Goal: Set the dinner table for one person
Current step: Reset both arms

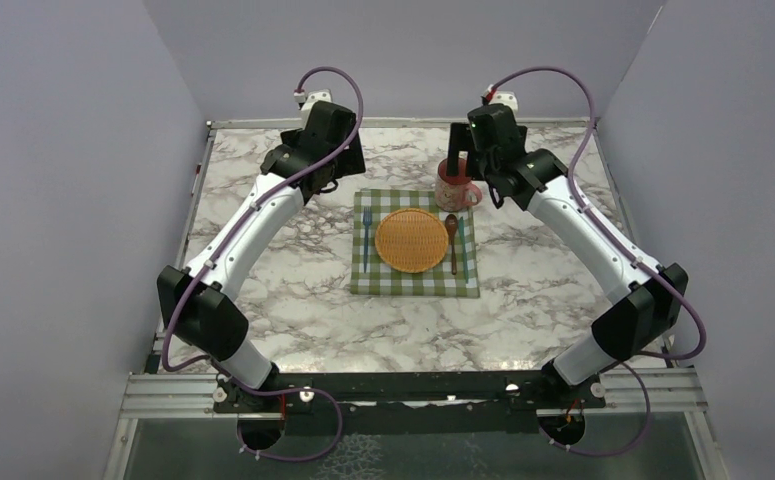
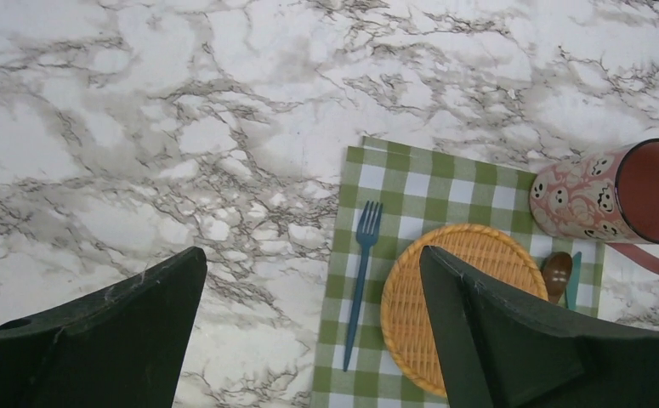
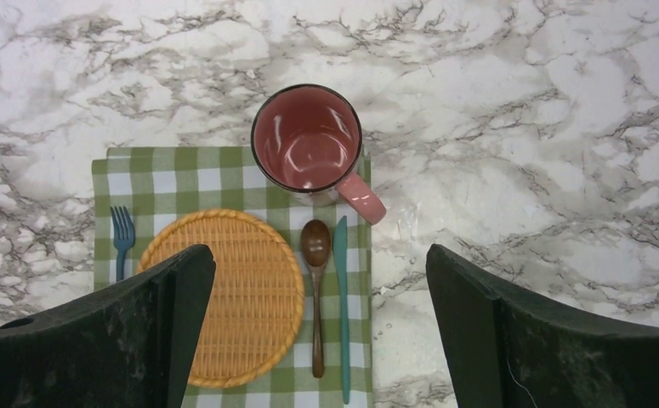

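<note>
Arm bases [image 1: 260, 376] are sitting at the near edge of the marble dinner table [image 1: 523, 300] overhead; left gripper [image 2: 311, 255] is hanging spread, empty, beside the fork [image 2: 361, 272]; right gripper [image 3: 319, 251] is gaping empty near the pink mug [image 3: 307, 140], which a careless descent could be toppling.

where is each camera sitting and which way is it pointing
Top external: above and behind the bases, looking down at the marble table; shows left arm and right arm.
Left wrist: above the table beside the checked cloth, looking down; left end effector open at bottom.
Right wrist: above the mug, looking down; right end effector open at bottom.
Shared by both wrist views: mug, wicker plate, blue fork.
</note>
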Robot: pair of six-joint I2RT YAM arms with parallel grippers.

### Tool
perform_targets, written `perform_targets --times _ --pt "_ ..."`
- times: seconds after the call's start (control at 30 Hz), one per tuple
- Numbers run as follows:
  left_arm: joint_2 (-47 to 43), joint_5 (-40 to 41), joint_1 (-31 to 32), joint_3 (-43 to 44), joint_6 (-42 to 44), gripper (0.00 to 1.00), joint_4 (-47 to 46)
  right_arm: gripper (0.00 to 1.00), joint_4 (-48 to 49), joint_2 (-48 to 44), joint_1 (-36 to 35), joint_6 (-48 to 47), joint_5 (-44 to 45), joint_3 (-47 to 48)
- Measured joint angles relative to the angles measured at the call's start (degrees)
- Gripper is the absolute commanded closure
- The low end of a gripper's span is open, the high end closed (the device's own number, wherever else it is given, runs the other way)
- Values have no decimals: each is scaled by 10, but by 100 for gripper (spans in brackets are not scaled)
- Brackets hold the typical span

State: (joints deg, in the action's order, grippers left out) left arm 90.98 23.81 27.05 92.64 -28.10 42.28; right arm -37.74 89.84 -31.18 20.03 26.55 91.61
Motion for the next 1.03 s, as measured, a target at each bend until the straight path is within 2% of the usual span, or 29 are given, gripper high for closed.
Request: perform_targets --times 0.43,1.03 --pt "-1 9 0 4 55 1 -11 0 -89 -9 0 55 5 -12" --pt "2 -7 0 26 65 1 -15 0 -101 -51 0 62 20 -28"
